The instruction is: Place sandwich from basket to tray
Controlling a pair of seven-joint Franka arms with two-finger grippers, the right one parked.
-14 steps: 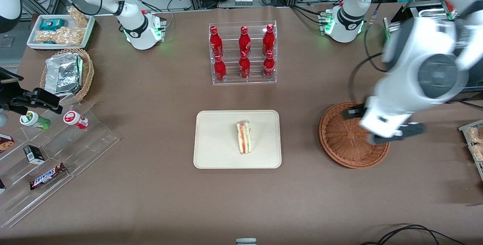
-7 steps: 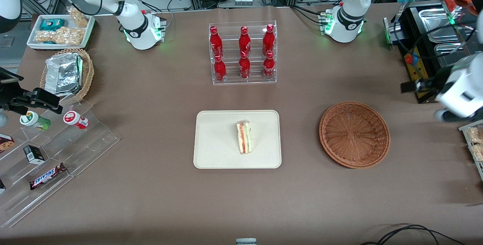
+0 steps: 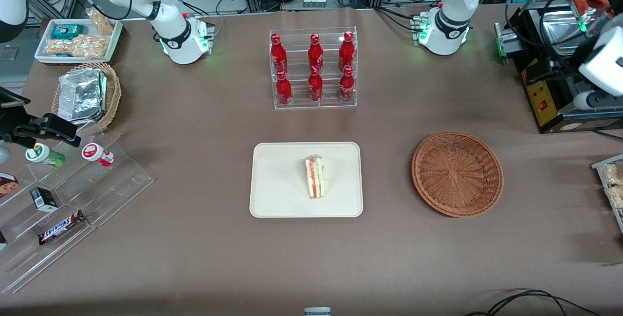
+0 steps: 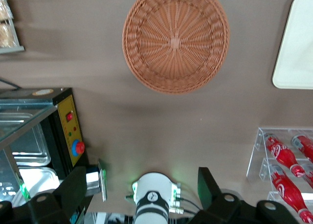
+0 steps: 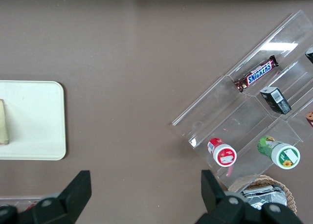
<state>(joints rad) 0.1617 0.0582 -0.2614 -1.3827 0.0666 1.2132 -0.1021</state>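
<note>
Bright, even overhead light, soft shadows, sharp focus; the pincer (image 4: 142,197) shows dark.

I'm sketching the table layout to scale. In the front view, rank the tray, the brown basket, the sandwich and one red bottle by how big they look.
1. tray
2. basket
3. sandwich and one red bottle: too alike to rank.

The gripper is at the working arm's end of the table.

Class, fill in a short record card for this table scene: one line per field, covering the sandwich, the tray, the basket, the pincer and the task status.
sandwich: lying on the tray, near its middle
tray: flat on the table, beside the basket
basket: empty
pincer: open, raised above the table at the working arm's end, holding nothing
task status: sandwich already on the tray
</note>
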